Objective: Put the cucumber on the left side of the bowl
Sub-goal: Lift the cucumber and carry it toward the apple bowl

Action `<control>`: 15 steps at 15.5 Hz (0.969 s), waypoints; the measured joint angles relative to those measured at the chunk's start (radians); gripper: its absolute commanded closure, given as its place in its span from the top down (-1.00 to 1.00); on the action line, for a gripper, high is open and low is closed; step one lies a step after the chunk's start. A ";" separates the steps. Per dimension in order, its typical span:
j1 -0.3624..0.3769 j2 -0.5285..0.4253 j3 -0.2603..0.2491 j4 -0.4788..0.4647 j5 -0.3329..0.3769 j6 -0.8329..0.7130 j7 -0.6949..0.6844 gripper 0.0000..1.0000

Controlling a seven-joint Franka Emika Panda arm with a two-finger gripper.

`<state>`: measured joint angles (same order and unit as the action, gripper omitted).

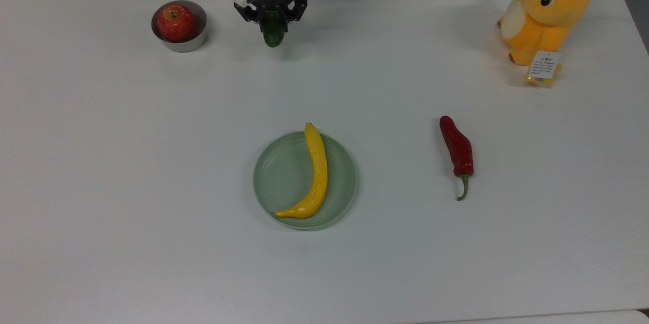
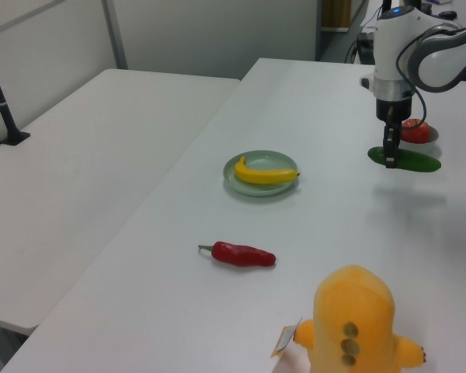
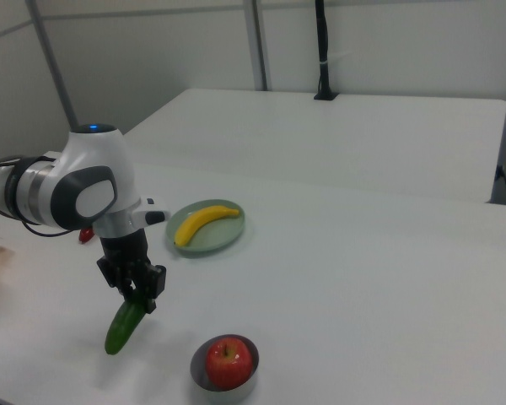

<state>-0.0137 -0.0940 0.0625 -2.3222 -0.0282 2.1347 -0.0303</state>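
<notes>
The dark green cucumber [image 1: 274, 37] hangs in my gripper [image 1: 270, 19], which is shut on it near the table's far edge in the top view. It is held slightly tilted above the table; the left view shows the cucumber [image 2: 410, 160] lengthwise and the right view shows the cucumber [image 3: 122, 328] sloping down from the gripper [image 3: 140, 297]. The small metal bowl [image 1: 183, 46] holds a red apple [image 1: 176, 23] and stands to the top view's left of the gripper. The two are apart.
A pale green plate [image 1: 276, 182] with a yellow banana [image 1: 318, 172] sits mid-table. A red chili [image 1: 458, 149] lies to the top view's right of it. An orange plush toy [image 1: 547, 7] sits at the far right corner.
</notes>
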 measured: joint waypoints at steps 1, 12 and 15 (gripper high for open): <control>0.000 0.002 -0.014 0.000 -0.006 0.000 -0.005 -0.91; -0.025 0.056 -0.068 0.000 -0.012 -0.001 -0.029 -0.79; -0.026 0.058 -0.069 0.001 -0.012 -0.001 -0.029 -0.79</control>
<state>-0.0392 -0.0357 -0.0061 -2.3213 -0.0401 2.1339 -0.0588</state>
